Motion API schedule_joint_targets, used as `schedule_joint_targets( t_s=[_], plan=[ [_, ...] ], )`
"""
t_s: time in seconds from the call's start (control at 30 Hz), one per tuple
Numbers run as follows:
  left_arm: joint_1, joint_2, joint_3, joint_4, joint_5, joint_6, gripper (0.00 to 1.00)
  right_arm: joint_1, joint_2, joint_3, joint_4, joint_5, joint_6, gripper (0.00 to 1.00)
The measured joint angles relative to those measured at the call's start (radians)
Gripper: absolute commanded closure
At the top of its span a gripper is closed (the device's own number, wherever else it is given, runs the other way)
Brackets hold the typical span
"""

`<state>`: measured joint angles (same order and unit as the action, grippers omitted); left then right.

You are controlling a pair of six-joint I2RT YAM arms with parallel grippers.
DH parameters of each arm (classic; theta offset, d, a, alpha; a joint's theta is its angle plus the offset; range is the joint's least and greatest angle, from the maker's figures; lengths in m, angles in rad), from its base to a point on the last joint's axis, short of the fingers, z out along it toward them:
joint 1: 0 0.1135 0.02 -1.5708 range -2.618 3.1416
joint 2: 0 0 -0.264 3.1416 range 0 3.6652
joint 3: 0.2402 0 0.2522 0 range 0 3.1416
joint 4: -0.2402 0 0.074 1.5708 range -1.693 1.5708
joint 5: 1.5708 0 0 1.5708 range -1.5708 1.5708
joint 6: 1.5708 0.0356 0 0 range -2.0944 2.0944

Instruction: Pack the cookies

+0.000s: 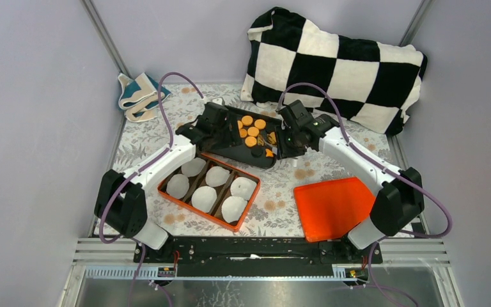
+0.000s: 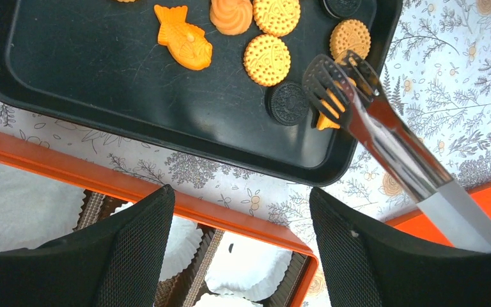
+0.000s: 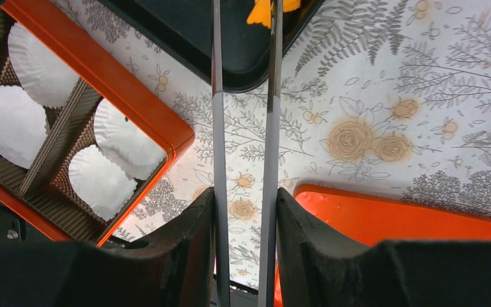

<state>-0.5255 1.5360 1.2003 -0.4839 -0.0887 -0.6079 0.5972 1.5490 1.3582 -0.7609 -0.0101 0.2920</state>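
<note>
Several orange-yellow cookies point(image 1: 252, 131) lie on a black tray point(image 1: 230, 150). In the left wrist view I see the fish-shaped cookie point(image 2: 182, 45), round ones point(image 2: 266, 59) and a dark sandwich cookie point(image 2: 288, 102) on the tray point(image 2: 102, 83). My right gripper point(image 1: 291, 137) is partly open around metal tongs point(image 3: 217, 128), held between its fingers point(image 3: 244, 195). The tong tips point(image 2: 332, 77) are above an orange cookie point(image 2: 326, 118) at the tray's near right corner, also seen in the right wrist view point(image 3: 265, 11). My left gripper point(image 2: 240, 190) is open and empty, between the tray and the box.
An orange box point(image 1: 166, 189) with white paper liners point(image 1: 203, 198) in its compartments sits in front of the tray. An orange lid point(image 1: 332, 204) lies at the front right. A checkered pillow point(image 1: 339, 64) and a folded cloth point(image 1: 137, 93) are at the back.
</note>
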Motion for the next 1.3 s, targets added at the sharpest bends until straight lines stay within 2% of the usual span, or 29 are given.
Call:
schedule_joint_targets(
  t_s=[0.53, 0.73, 1.0, 1.3],
  plan=[
    [0.0, -0.001, -0.02, 0.0, 0.007, 0.0, 0.18, 0.112, 0.01, -0.064, 0.009, -0.002, 0.012, 0.51],
    [0.0, -0.004, -0.037, 0.0, 0.019, -0.004, 0.18, 0.116, 0.01, -0.072, -0.016, 0.075, 0.011, 0.52],
    [0.0, -0.021, -0.058, 0.002, 0.031, -0.009, 0.18, 0.119, 0.014, -0.071, -0.021, 0.089, 0.011, 0.53],
    [0.0, -0.034, -0.1, 0.012, 0.056, -0.023, 0.18, 0.121, 0.092, -0.015, -0.045, 0.143, -0.002, 0.52]
  ],
)
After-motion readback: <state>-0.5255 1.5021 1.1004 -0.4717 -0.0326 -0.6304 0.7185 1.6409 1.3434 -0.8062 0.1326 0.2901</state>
